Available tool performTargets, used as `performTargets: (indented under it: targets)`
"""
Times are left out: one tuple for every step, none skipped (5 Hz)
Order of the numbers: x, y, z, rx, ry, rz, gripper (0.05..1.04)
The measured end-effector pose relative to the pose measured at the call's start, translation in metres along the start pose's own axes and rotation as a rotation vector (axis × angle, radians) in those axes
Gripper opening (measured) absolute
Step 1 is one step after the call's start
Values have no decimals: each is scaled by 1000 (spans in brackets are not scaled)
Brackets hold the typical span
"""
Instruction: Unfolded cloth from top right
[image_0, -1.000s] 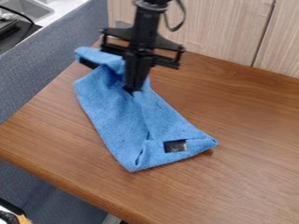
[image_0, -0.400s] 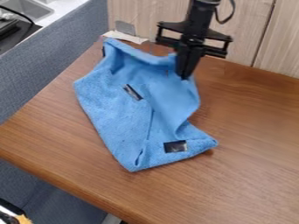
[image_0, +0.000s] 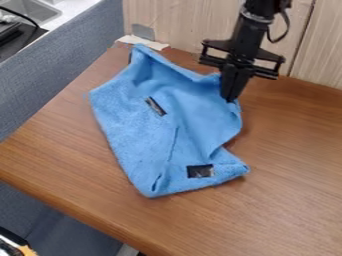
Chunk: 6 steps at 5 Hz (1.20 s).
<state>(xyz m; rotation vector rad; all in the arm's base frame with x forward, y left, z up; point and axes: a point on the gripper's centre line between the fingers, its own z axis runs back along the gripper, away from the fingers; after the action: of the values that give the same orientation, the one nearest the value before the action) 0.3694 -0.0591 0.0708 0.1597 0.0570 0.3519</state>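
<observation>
Camera view: "Where's the blue cloth (image_0: 130, 132)?"

"It's on the brown wooden table (image_0: 287, 170). It's spread out a bit, but the bottom is folded. I see two black patches on it, one near the middle and one near the bottom."

"What's the black gripper (image_0: 231, 99) doing?"

"It's at the cloth's right side, near the top, pinching the edge tight."

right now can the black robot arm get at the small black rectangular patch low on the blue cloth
Probably yes, once the pincer releases the cloth at its upper right; nothing covers the patch.
</observation>
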Motion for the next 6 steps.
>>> performTargets:
  targets:
    - [4,-13,-9,-54,-20,-26,54]
    - [6,-23,-25,-78,-2,-52,54]
    - [13,-29,-25,-100,-16,-69,69]
    - [13,-30,-25,-96,-11,-80,211]
    - [14,-29,-25,-86,-17,-76,461]
    - [11,-27,-26,-78,-3,-85,762]
